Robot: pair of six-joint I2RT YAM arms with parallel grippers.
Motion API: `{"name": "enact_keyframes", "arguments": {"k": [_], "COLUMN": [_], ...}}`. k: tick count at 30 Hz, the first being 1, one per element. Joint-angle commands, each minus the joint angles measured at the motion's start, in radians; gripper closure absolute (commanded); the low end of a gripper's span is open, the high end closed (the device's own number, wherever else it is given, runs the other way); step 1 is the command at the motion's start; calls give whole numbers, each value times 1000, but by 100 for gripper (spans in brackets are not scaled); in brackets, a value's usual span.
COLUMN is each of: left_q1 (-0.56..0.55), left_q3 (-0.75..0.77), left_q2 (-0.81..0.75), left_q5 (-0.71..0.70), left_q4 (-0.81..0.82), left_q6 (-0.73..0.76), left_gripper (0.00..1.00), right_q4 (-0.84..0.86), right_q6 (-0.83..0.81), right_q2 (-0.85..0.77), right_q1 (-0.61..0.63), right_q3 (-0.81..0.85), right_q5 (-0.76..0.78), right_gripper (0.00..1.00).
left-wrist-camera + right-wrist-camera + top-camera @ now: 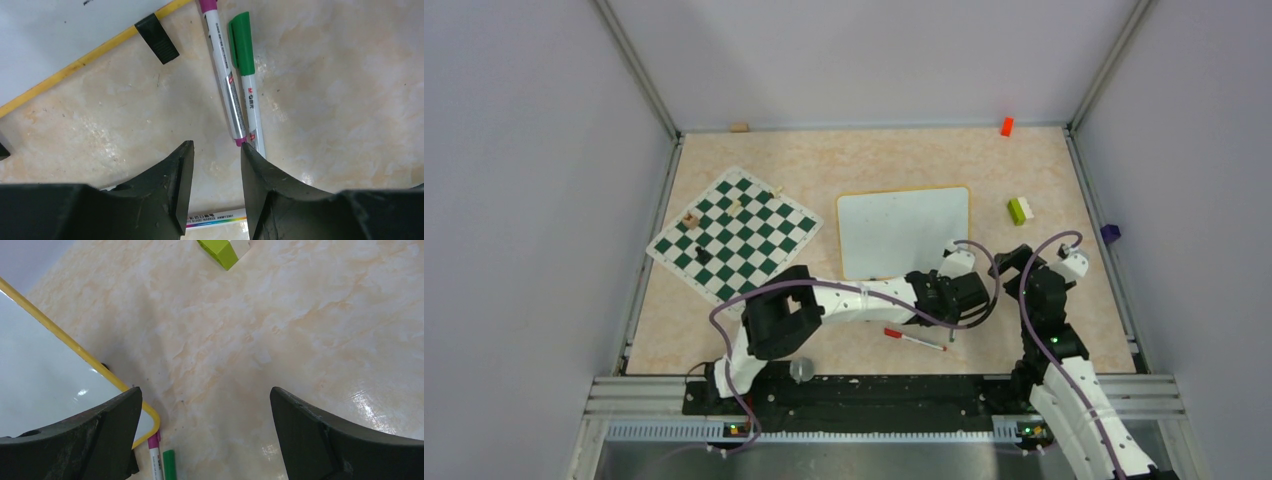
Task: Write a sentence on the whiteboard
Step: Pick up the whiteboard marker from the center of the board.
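**Asker:** How does the board look?

**Me:** It is a small rectangular whiteboard [904, 232] with a thin yellow-orange frame and rounded corners. It lies flat on the beige marbled table [844, 160], long sides running left to right. From above its face reads plain white. My left wrist camera catches two tiny dark specks on it, and a black clip [156, 38] sits on the near long edge.

**Asker:** Where is it from your hands?

**Me:** My left gripper [216, 150] hangs just off the board's near right corner, so the framed edge runs across at 10 to 11 o'clock in that wrist view. Its fingers are parted only a little, with nothing between them. At 12 o'clock lies a white-barrelled purple marker [226, 80], with a green-capped marker [250, 90] just beside it at 1 o'clock. A red-capped marker [914, 339] lies on the table under that wrist, toward 6 o'clock. My right gripper [205, 395] is spread wide and holds nothing. The board's rounded corner shows at 8 o'clock in its view, close to my left finger, with the two marker ends just below it.

**Asker:** And room to move?

**Me:** At 3 o'clock from the board, bare table runs to a lime-green-and-white block [1021, 209]. At 9 o'clock the corner of a green-and-white chessboard mat [734, 235] comes near but stays apart. Pale grey walls [524, 200] close the table on the left, far and right sides.
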Motion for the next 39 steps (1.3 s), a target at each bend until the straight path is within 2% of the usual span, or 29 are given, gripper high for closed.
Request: {"name": "enact_keyframes", "arguments": {"k": [1,12,16,19,24,25,33,39], "left_q1": [22,36,36,36,34,32,27,27], "left_q3": [25,50,62,70,68,68,68,67], "left_q2": [16,74,99,114,110,106,11,-69], "left_q5": [25,100,102,90,99,102,98,67], "left_q4": [58,87,60,24,4,2,12,-7], "left_q6": [4,23,22,23,47,55,87,90], "left_gripper": [55,57,61,70,98,100,100,100], "right_q4": [24,26,25,25,23,24,-20,-193], "right_q6": [7,7,7,7,7,7,13,9], "right_q2": [-9,-4,-4,-4,-4,-4,-41,-104], "right_q1": [4,3,4,4,3,4,3,4], "right_q3": [-3,-1,-1,-1,0,0,7,109], "right_q5": [5,8,9,8,11,11,49,-35], "right_gripper": [4,4,4,4,4,4,4,3]}}
